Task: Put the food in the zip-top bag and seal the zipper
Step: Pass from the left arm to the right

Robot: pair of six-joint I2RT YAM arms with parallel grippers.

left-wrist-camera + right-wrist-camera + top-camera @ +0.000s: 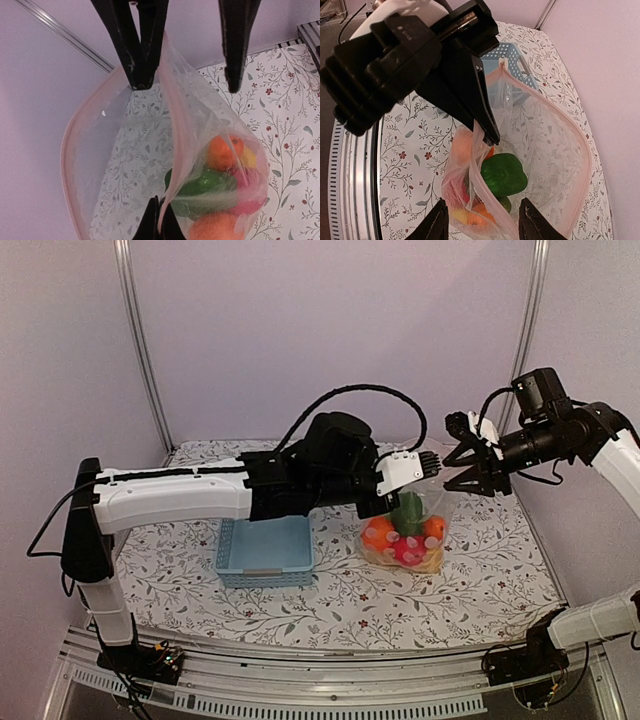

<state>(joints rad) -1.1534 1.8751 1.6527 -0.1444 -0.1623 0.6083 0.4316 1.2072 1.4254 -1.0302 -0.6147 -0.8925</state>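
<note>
The zip-top bag (432, 508) hangs above the table with the food (405, 532) in its bottom: a green pepper (504, 175), an orange (225, 150), plus red and yellow pieces. My left gripper (161, 220) is shut on the pink zipper (176, 150) at the mouth's near side, holding the bag up. In the right wrist view its black tip, the left gripper (492, 136), pinches the same strip. My right gripper (485, 225) is open. The zipper (473, 178) runs down between its fingers. The mouth gapes wide.
A light blue lattice basket (265, 548) stands on the floral tablecloth to the left of the bag, under my left arm. The back wall (600, 60) is close behind the bag. The table's metal front rail (300, 680) runs along the near edge.
</note>
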